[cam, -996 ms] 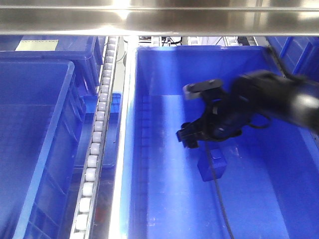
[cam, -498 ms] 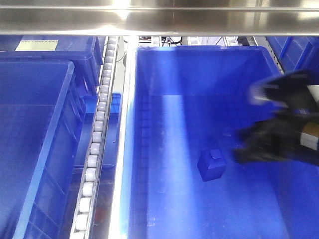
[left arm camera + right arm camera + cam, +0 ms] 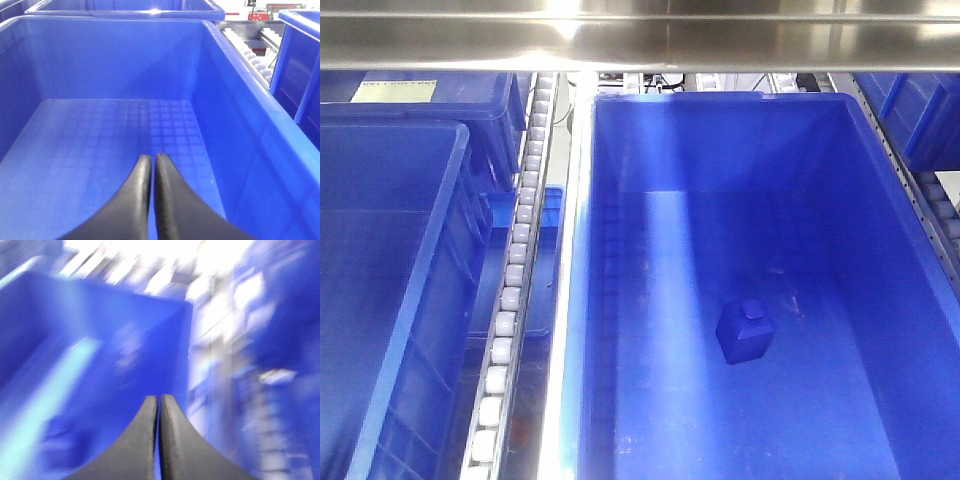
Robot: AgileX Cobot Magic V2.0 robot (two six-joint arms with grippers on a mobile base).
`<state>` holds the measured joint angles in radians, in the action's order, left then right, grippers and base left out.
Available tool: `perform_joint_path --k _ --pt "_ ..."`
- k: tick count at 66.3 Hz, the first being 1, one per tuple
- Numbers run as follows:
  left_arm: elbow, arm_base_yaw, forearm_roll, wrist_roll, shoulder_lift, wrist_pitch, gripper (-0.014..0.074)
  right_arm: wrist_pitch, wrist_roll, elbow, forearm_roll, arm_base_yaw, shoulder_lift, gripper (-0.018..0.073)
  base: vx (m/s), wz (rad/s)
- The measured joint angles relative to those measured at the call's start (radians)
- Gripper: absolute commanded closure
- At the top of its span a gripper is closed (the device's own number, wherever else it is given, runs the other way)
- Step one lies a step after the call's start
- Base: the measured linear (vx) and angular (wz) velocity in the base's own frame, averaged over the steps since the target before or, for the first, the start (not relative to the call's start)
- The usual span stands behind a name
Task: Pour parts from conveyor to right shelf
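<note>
Blue part (image 3: 745,331) lies delivered in the shelf bin (image 3: 720,150), toward five o'clock; both claws, left gripper (image 3: 151,167) and right gripper (image 3: 159,407), pressed together, empty; next likely fetching from the conveyor.

The right shelf (image 3: 620,45) of white rollers (image 3: 515,270) carries blue bins (image 3: 590,300) side by side.

Blue block (image 3: 746,331) inside deep blue bin (image 3: 620,250); bin floor faintly grid-patterned. White rollers (image 3: 517,265) left of bin. Black left pincer (image 3: 151,167).
</note>
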<state>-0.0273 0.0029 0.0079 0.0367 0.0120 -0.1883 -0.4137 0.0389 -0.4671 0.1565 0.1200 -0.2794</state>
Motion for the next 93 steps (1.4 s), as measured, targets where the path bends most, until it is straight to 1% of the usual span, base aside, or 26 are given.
perform_joint_path --k 12,24,78,87,93 --pt "0.0 0.0 0.0 0.0 0.0 0.0 0.0603 0.088 0.01 0.121 -0.035 -0.016 0.149 0.0567 0.0 0.0" --pt "0.0 0.0 0.0 0.0 0.0 0.0 0.0603 0.103 0.01 0.188 -0.092 -0.016 0.185 0.0567 0.0 0.0" --pt "0.0 0.0 0.0 0.0 0.0 0.0 0.0603 0.095 0.01 0.193 -0.102 -0.016 0.203 0.0567 0.0 0.0" --pt "0.0 0.0 0.0 0.0 0.0 0.0 0.0603 0.104 0.01 0.205 -0.109 -0.043 0.24 0.0567 0.0 0.0" --pt "0.0 0.0 0.0 0.0 0.0 0.0 0.0603 0.112 0.01 0.253 -0.157 -0.078 0.277 0.0567 0.0 0.0"
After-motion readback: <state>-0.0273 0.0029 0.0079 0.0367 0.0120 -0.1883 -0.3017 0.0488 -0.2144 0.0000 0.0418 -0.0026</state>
